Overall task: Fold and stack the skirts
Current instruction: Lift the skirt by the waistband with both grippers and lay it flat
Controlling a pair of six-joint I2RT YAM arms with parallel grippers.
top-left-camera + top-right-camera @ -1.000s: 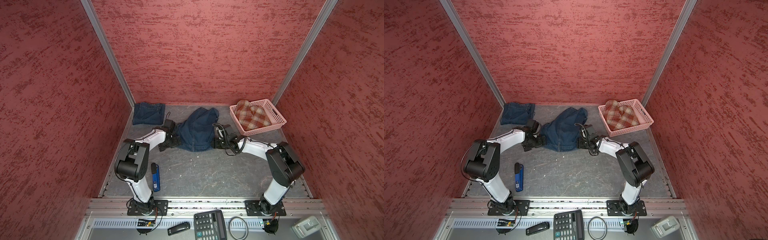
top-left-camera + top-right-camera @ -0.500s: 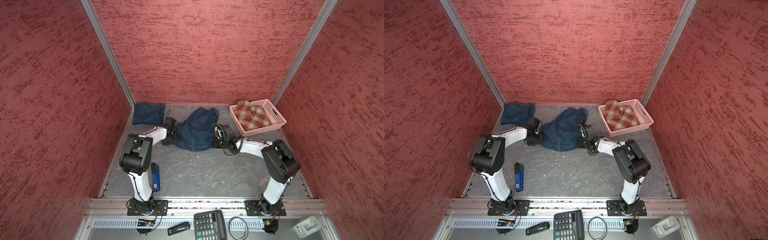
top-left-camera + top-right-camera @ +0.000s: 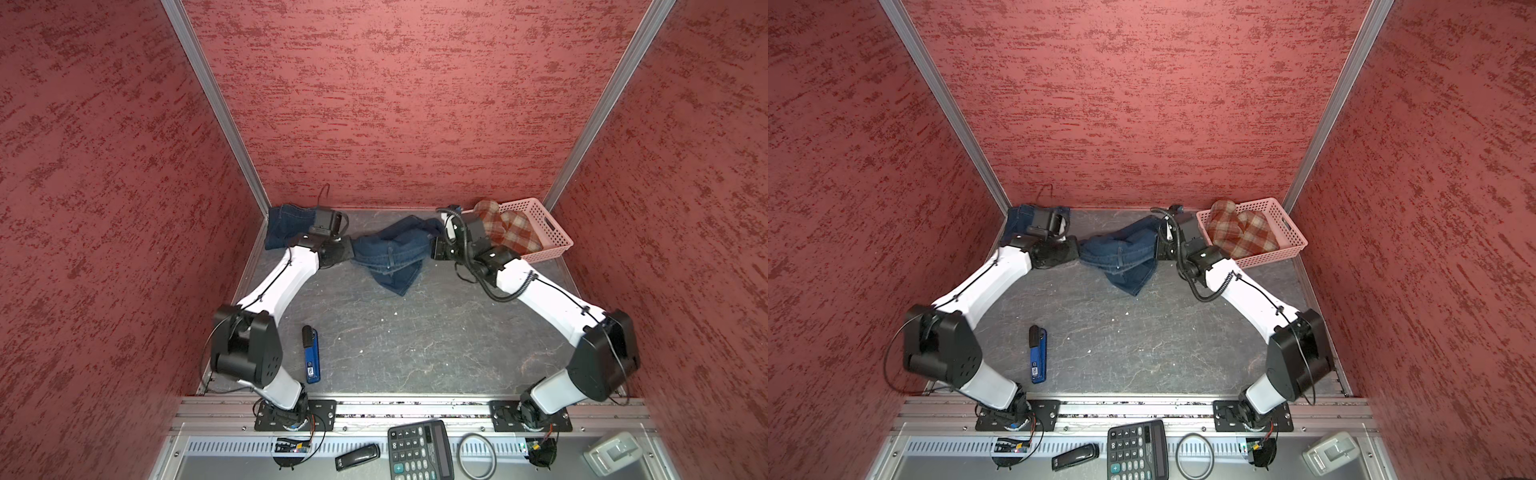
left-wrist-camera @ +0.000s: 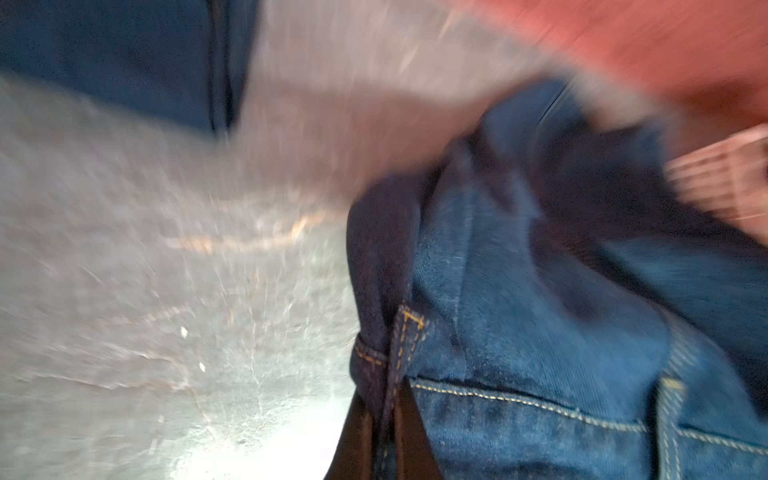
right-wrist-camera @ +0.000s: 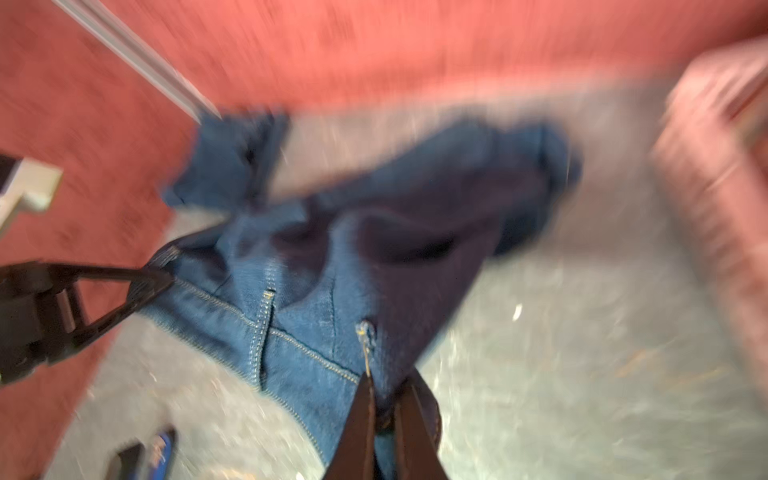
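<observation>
A dark blue denim skirt [image 3: 390, 253] [image 3: 1121, 253] hangs stretched between my two grippers above the grey table, one corner drooping toward the front. My left gripper [image 3: 351, 251] [image 4: 384, 424] is shut on the stitched waistband at the skirt's left end. My right gripper [image 3: 432, 249] [image 5: 384, 399] is shut on the cloth at its right end. A second denim skirt [image 3: 286, 224] lies folded in the back left corner, partly behind my left wrist. The plaid skirt [image 3: 507, 228] [image 3: 1237, 232] sits bunched in the pink basket [image 3: 548, 245].
A blue and black tool [image 3: 311, 353] lies on the table's front left. A calculator [image 3: 419, 451], a black device [image 3: 357, 456] and a ring of cable [image 3: 476, 455] lie on the front ledge. Red walls close in the back and both sides.
Both grippers have shut on the middle denim skirt and lifted it, moving toward the back. The skirt lay on the table and now hangs between them.
</observation>
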